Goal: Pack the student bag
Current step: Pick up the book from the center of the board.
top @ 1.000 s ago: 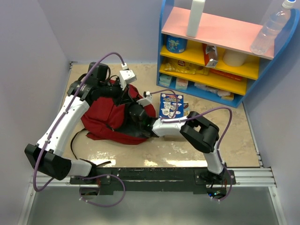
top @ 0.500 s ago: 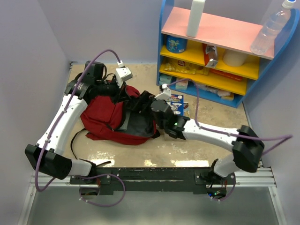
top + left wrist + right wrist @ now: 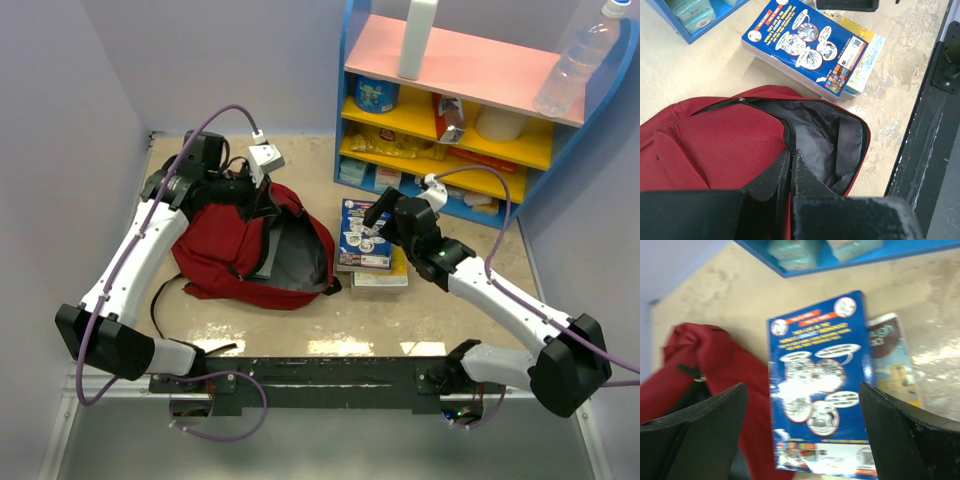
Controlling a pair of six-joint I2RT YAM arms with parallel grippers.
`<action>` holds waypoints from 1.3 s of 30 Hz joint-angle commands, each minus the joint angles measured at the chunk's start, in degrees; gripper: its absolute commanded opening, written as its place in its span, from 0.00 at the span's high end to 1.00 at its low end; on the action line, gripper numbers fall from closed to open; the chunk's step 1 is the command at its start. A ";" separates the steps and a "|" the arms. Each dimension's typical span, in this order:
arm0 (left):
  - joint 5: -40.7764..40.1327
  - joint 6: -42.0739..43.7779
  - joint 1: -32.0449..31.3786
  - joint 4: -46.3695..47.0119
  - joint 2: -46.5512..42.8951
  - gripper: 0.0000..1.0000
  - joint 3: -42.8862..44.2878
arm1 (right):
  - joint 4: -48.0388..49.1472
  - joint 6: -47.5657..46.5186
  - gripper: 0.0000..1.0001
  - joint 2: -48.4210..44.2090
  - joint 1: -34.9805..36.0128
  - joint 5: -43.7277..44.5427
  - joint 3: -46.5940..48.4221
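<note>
The dark red student bag (image 3: 225, 255) lies on the table with its mouth open and grey lining (image 3: 827, 145) showing. My left gripper (image 3: 262, 192) is shut on the bag's zipper edge (image 3: 789, 142) at the far rim and holds it up. A blue book (image 3: 362, 233) lies flat just right of the bag, on top of a light blue and yellow book (image 3: 385, 276). My right gripper (image 3: 380, 215) is open and empty above the blue book (image 3: 821, 390), its fingers spread to either side of the book.
A blue shelf unit (image 3: 470, 110) with snacks, boxes and bottles stands at the back right, its lowest shelf close behind the books. Purple walls close in the left and back. A black rail (image 3: 330, 375) runs along the near edge.
My right arm has pulled out of the bag's mouth and swung right, over the blue book. The bag's mouth now shows open. The left gripper has kept its hold on the rim.
</note>
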 commanded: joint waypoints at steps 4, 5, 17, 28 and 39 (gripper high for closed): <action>3.02 0.34 -0.10 3.07 -1.77 1.00 -1.63 | -4.67 -7.39 0.01 4.37 -1.60 2.29 2.82; 2.93 0.61 -0.02 2.98 -1.77 1.00 -1.72 | -5.97 -7.92 0.01 5.34 -1.60 3.08 4.14; 2.23 2.37 0.07 2.19 -2.91 1.00 -3.13 | -3.09 -17.06 0.13 19.14 5.16 9.68 19.53; 1.97 2.89 -0.01 1.75 -3.26 1.00 -3.48 | -17.14 -15.31 0.01 36.02 9.56 21.53 32.81; 1.62 3.16 0.07 1.58 -3.88 1.00 -3.74 | -18.47 -13.46 0.03 35.94 9.47 23.57 29.83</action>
